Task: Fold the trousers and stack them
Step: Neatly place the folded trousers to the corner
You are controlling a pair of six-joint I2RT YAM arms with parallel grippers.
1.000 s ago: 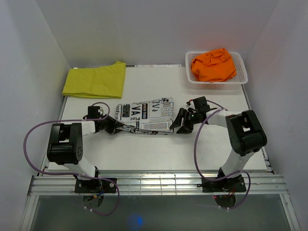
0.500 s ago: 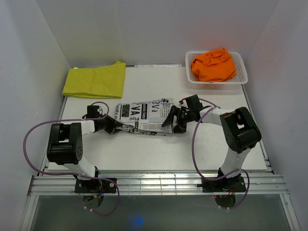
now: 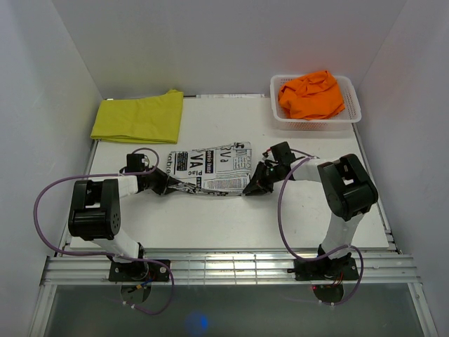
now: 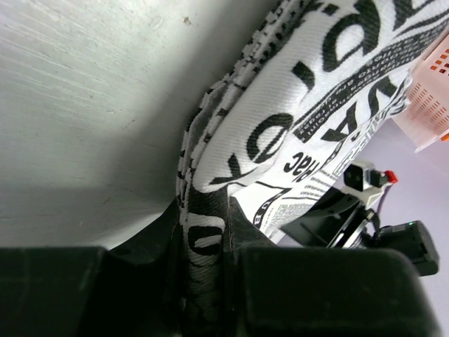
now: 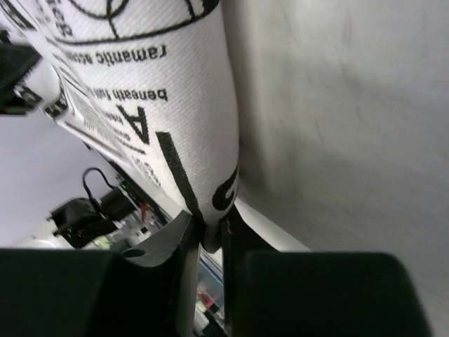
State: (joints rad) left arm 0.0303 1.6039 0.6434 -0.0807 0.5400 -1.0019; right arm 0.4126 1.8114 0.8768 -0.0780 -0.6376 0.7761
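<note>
White newspaper-print trousers [image 3: 210, 170] lie mid-table [image 3: 231, 217], pinched at opposite ends by the left gripper [image 3: 170, 186] and right gripper [image 3: 248, 188], both closed on cloth, seemingly to keep it taut for folding; yellow trousers [image 3: 138, 117] lie folded far-left, orange trousers [image 3: 311, 95] in the basket [image 3: 354, 112].
</note>
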